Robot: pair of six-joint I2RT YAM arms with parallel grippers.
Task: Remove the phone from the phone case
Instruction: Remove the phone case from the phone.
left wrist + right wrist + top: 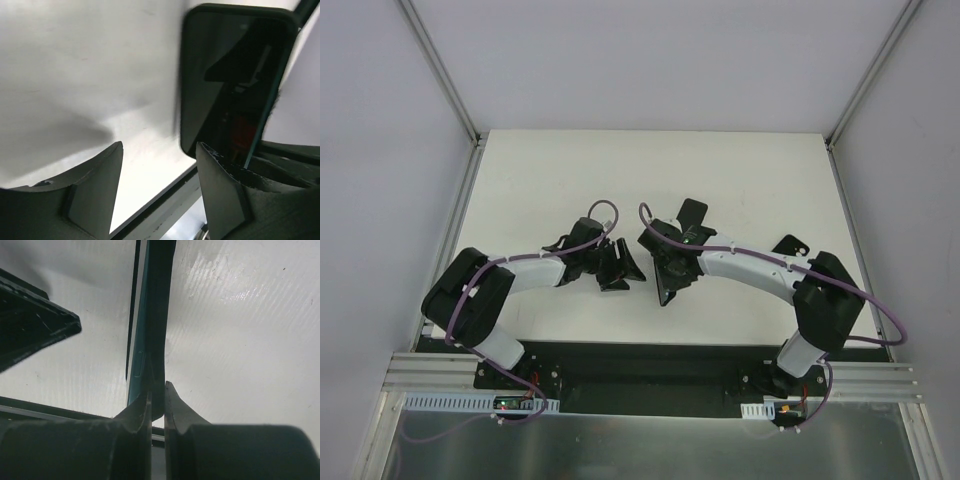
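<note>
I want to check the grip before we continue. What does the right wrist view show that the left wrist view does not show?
Only the right wrist view: the phone case edge-on, pinched by the right gripper, a thin dark layer standing apart from its teal edge. Only the left wrist view: the phone screen face-on, and the left gripper open, nothing between its fingers. Both: the cased phone and the white table.

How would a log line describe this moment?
right gripper: shut on phone case | left gripper: open, beside it | phone: not yet out
</note>
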